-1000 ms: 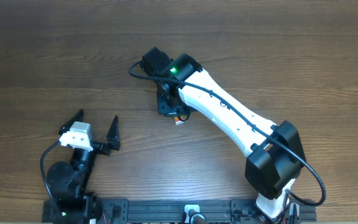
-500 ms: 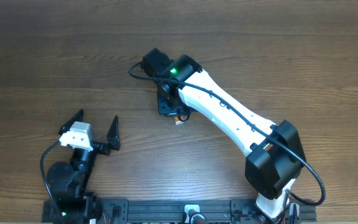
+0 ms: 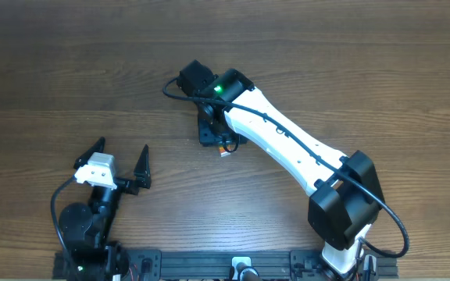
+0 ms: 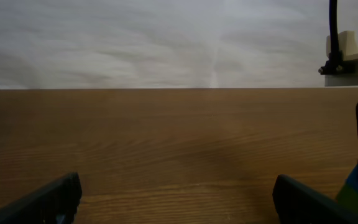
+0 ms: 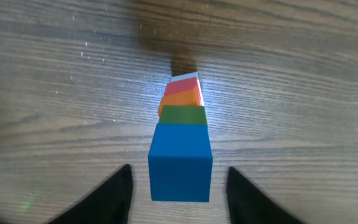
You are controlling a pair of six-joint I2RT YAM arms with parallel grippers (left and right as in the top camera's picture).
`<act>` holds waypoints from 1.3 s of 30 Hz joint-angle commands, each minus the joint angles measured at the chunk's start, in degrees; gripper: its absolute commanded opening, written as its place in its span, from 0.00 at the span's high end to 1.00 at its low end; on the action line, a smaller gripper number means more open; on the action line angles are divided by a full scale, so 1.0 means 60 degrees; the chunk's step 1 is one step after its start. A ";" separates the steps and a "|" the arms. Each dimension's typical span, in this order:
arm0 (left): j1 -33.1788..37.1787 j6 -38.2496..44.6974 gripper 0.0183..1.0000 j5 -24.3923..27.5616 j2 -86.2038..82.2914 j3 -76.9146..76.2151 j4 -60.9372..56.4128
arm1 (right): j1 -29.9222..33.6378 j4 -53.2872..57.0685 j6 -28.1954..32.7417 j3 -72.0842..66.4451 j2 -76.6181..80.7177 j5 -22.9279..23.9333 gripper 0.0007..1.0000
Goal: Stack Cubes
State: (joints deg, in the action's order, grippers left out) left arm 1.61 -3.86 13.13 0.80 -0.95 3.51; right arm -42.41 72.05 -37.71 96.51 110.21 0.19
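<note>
Presently: stack point(image 5: 182, 118) on worktop point(image 5: 55, 74), blue cube point(image 5: 180, 163) uppermost. Right hand point(image 5: 179, 190) released, straddling blue cube; best lifted straight up, no sideways brush. Left hand point(image 3: 119, 154) spread wide, well apart from stack.

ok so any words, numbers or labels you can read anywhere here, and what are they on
None can be read.
The stack of cubes shows plain coloured faces with no print.
The table carries no label or sign.
The green light on the right arm is a lamp, not a character.
</note>
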 commanded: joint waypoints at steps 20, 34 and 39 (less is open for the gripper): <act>-0.0044 0.0178 0.00 0.0058 -0.0076 0.0102 -0.0062 | 0.1647 -0.0750 0.1497 0.1475 -0.0138 0.1486 0.01; -0.0044 0.0178 0.00 0.0058 -0.0076 0.0102 -0.0062 | 0.5639 -0.0288 0.4441 0.3464 -0.1089 0.2881 0.01; -0.0044 0.0178 0.00 0.0058 -0.0076 0.0102 -0.0062 | 0.6655 -0.0925 0.5093 0.2852 -0.2841 0.2823 0.01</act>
State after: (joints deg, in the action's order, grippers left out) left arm 1.61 -3.84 13.13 0.80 -0.95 3.51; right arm -4.45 67.55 -11.22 114.98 101.60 15.77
